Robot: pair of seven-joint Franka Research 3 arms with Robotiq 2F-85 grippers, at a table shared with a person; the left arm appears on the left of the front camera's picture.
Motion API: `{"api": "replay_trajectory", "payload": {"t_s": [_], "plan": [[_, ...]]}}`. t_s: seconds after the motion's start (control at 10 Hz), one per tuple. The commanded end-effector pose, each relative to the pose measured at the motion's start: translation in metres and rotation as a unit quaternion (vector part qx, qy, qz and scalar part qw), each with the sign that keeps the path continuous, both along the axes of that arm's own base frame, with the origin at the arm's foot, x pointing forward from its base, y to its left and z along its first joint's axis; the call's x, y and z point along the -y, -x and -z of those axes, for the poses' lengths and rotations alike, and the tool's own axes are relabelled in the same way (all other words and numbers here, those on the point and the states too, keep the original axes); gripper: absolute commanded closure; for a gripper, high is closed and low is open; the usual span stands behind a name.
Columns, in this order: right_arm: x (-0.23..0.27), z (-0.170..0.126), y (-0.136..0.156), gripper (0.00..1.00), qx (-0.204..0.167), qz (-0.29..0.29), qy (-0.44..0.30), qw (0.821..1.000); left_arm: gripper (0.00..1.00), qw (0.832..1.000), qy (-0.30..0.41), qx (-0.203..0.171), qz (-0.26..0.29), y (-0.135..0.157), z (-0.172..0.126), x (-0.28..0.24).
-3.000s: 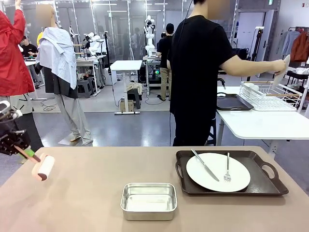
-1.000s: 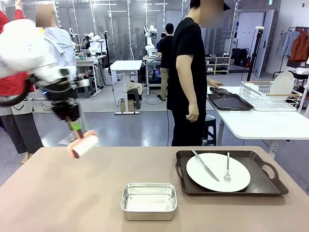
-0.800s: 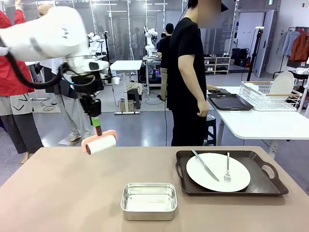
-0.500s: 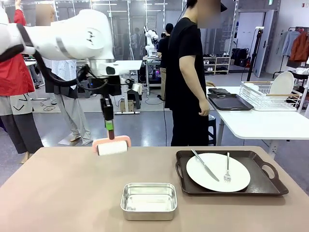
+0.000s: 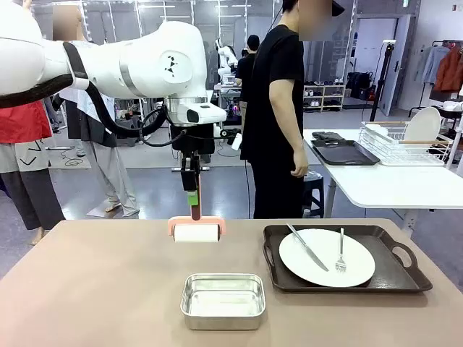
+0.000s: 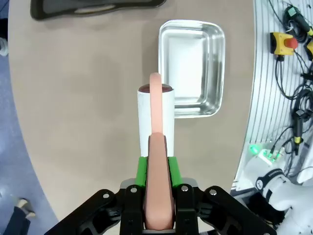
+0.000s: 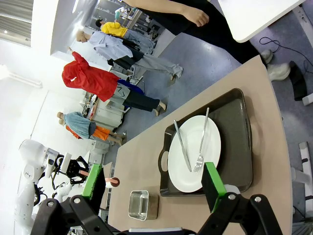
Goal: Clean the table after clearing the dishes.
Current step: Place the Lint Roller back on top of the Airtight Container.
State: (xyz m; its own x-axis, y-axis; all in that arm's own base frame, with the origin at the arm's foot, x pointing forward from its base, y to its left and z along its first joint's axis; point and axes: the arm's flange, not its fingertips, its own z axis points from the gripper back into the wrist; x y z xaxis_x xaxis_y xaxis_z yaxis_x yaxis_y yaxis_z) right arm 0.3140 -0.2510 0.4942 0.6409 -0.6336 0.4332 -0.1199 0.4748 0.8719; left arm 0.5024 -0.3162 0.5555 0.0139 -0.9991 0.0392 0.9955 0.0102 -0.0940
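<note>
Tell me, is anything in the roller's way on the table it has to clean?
Yes. The left gripper holds the roller above the middle of the table. A steel pan sits just nearer the robot, and a tray with a plate, knife and fork covers the right side.

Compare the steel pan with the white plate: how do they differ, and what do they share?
The steel pan is rectangular and shiny metal; the plate is round and white. The pan is empty; the plate carries a knife and fork. The pan sits straight on the table; the plate sits on a dark tray. Both lie flat.
</note>
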Motion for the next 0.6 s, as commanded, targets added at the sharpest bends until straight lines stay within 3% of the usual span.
{"api": "replay_trajectory", "payload": {"t_s": [0.0,0.3,0.5], "plan": [[0.000,-0.002,0.002,0.00,0.009,-0.002,-0.002,1.000,0.80,1.000,-0.005,-0.001,-0.021,-0.007,0.000,-0.012],[0.000,-0.002,0.002,0.00,0.009,-0.002,-0.002,1.000,0.80,1.000,-0.002,-0.002,-0.013,-0.009,0.003,-0.012],[0.000,-0.002,0.002,0.00,0.009,-0.002,-0.002,1.000,0.80,0.999,0.014,0.005,0.034,0.026,0.020,0.024]]}}
